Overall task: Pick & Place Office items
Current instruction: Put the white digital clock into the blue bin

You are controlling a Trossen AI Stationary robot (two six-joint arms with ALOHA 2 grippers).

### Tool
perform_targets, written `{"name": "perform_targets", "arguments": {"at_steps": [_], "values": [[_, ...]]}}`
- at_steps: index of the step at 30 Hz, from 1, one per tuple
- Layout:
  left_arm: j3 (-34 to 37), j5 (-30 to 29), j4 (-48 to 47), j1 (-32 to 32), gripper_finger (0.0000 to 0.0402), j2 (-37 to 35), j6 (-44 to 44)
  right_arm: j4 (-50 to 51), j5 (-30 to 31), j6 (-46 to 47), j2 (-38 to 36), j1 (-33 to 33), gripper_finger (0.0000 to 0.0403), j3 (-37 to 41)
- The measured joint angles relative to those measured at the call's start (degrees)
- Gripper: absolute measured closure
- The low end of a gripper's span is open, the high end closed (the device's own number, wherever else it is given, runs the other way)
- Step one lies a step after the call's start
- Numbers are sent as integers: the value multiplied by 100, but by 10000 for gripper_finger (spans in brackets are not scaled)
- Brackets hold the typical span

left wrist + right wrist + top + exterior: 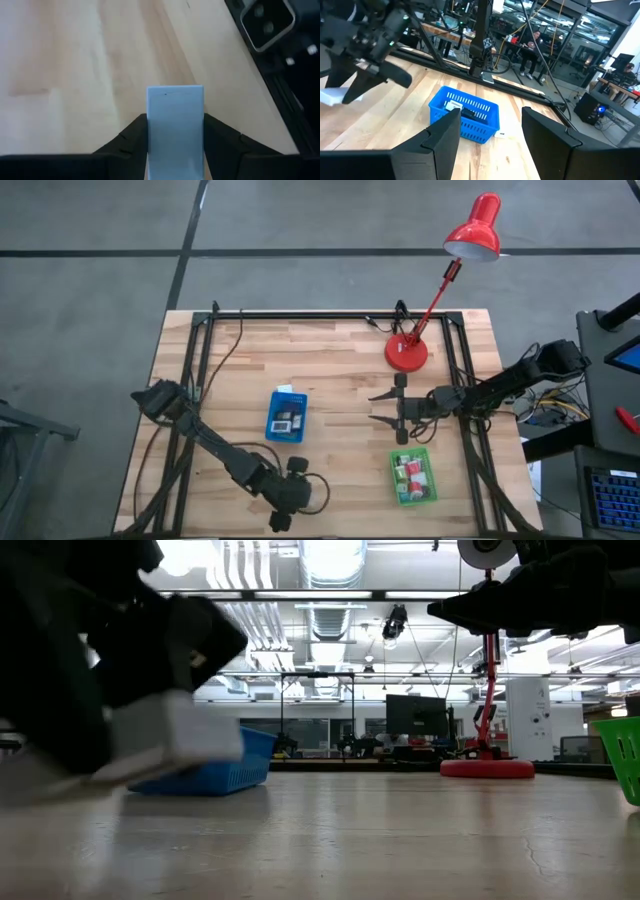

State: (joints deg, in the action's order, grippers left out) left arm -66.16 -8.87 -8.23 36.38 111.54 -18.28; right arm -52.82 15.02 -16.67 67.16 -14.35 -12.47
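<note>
Risk: left gripper (175, 131), at 7 o'clock on the table, clamps a pale blue rectangular block (175, 125) by its end; slippage possible before the blue plastic basket (286, 416). Right gripper (383, 407) hovers, fingers apart, empty.

Light blue block (175, 127); blue tray (287, 416); green tray (414, 477); red lamp (472, 228).

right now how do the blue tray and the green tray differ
The blue tray sits mid-table near the left arm; the green tray sits by the front edge below the right gripper. Blue holds white and dark items; green holds red, green and white ones. Both are small rectangular mesh baskets.
</note>
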Motion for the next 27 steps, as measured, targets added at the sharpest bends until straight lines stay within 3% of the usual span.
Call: {"name": "perform_targets", "arguments": {"at_steps": [14,21,27], "values": [[2154,-1367,2993,-55,253,-1614,1268,11,-8,2,0,0,200,22],[2969,-1407,3523,-295,253,-2336,1834,-9,-54,42,0,0,200,26],[3737,-982,4307,-660,253,-2883,2182,-9,-182,167,0,0,200,13]]}}
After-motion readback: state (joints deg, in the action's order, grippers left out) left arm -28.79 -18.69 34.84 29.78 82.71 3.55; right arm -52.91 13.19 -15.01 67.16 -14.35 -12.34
